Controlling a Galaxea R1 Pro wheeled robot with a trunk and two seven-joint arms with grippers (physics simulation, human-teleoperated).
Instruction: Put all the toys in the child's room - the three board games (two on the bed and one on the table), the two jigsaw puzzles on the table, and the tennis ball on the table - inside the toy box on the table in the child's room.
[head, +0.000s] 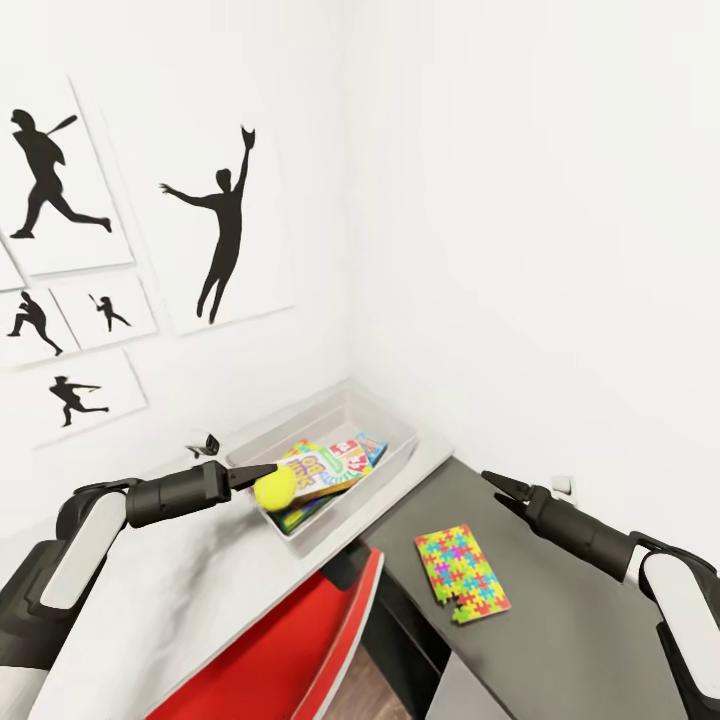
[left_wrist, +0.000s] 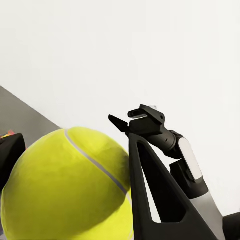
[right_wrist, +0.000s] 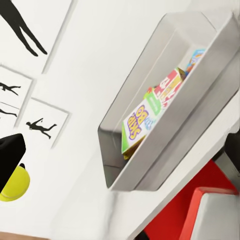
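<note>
Toy box: long axis runs diagonally toward the wall corner.
Left tool: clamped on tennis ball — at the box's near end.
Right tool: open — holding nothing.

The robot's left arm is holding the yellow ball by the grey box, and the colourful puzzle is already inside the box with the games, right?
Not quite. The puzzle is not in the box; the head view shows it lying on the dark grey cabinet beside the table. The rest is right: the left end effector holds the ball by the box, and the games are inside it.
</note>
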